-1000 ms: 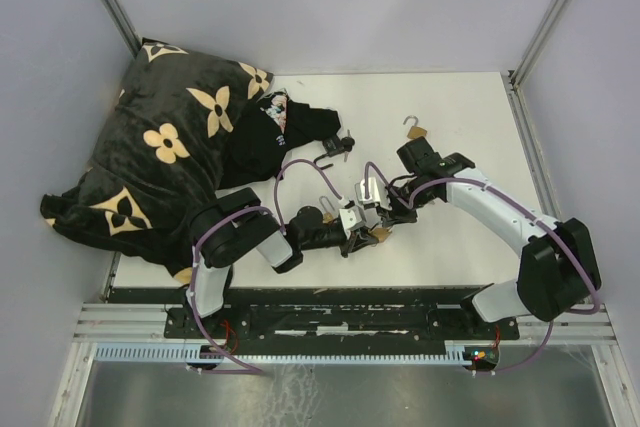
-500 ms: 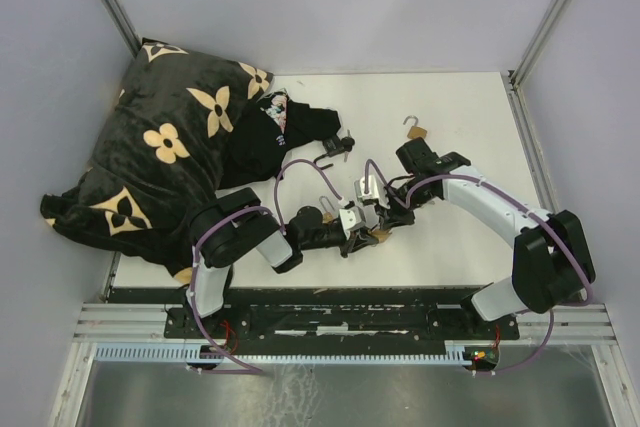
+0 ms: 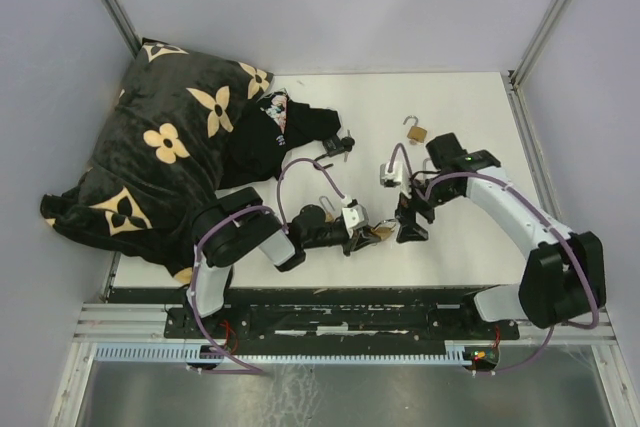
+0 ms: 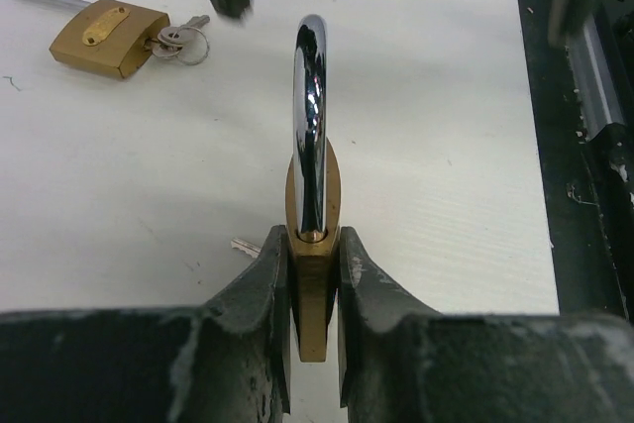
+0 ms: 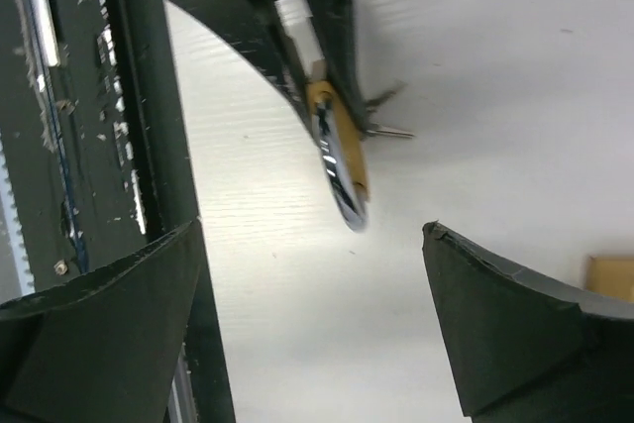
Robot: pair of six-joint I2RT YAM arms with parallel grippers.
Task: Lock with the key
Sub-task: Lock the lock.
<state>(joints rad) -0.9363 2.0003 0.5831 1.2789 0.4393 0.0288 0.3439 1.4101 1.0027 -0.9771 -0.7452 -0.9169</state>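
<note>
The white desk (image 3: 470,117) carries a black blanket (image 3: 160,147) with tan flowers, heaped over its far left corner. Near the front edge, the left claw (image 4: 314,245) is clamped on the body of a brass padlock (image 4: 313,195), whose shackle stands edge-on to the wrist camera. The right claw (image 5: 309,230) hangs just beside it, jaws spread wide and holding nothing. A second padlock (image 4: 107,39) lies farther back, its keys (image 4: 181,39) at one side. A thin key (image 5: 391,131) pokes out beside the held padlock.
</note>
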